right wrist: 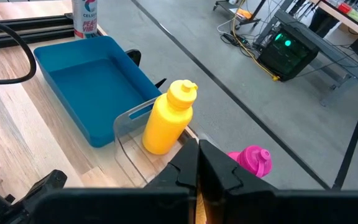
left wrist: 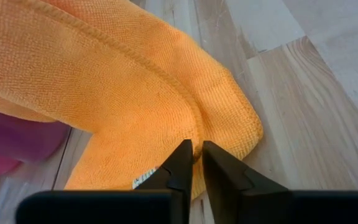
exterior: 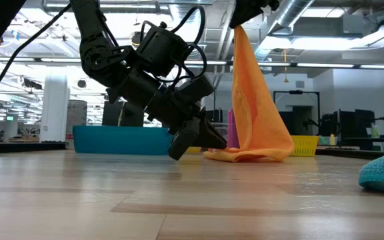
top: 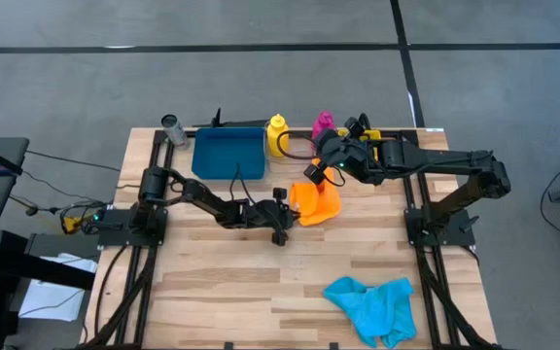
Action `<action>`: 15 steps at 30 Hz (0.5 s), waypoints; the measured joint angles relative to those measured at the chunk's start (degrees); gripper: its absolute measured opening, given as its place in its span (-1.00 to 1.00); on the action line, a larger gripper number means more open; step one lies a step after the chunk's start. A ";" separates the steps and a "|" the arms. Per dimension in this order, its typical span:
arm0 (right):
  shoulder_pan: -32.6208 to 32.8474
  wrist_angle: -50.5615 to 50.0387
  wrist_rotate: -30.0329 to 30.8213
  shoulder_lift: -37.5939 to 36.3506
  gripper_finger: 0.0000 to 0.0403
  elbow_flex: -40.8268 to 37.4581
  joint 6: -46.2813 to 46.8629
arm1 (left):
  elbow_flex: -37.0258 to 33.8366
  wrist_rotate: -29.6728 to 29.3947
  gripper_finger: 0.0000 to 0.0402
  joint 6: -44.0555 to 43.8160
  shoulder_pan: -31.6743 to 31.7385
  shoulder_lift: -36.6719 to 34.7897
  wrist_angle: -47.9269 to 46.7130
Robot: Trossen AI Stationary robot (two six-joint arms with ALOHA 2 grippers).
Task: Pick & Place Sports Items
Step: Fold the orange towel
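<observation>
Fingers of the right gripper (top: 311, 175) are clenched on the upper corner of the orange cloth (top: 317, 202), which hangs from them as a tall drape in the low view, its lower folds resting on the tabletop (top: 212, 282) near the centre. Fingers of the left gripper (left wrist: 197, 154) stand almost together with only a narrow slit between them, their tips at the cloth's lower fold; whether they pinch any fabric cannot be told. The left gripper lies at 9 o'clock from the cloth in the high view. Toward 12 o'clock stand the yellow bottle (right wrist: 166, 118) and the magenta bottle (right wrist: 252, 160), with the blue tray (right wrist: 82, 84) beside the yellow one at 9 o'clock. The cyan cloth (top: 372, 303) lies crumpled at 5 o'clock, well apart.
</observation>
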 joint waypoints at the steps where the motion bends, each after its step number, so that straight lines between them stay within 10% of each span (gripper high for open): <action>1: 0.00 0.00 0.00 0.00 -1.00 0.00 0.00 | 0.00 0.00 -0.89 0.00 0.00 0.00 0.00; 15: 0.00 -0.02 0.04 0.00 -1.00 0.00 -1.95 | -0.06 -4.16 -0.99 1.55 -1.80 -9.40 -8.25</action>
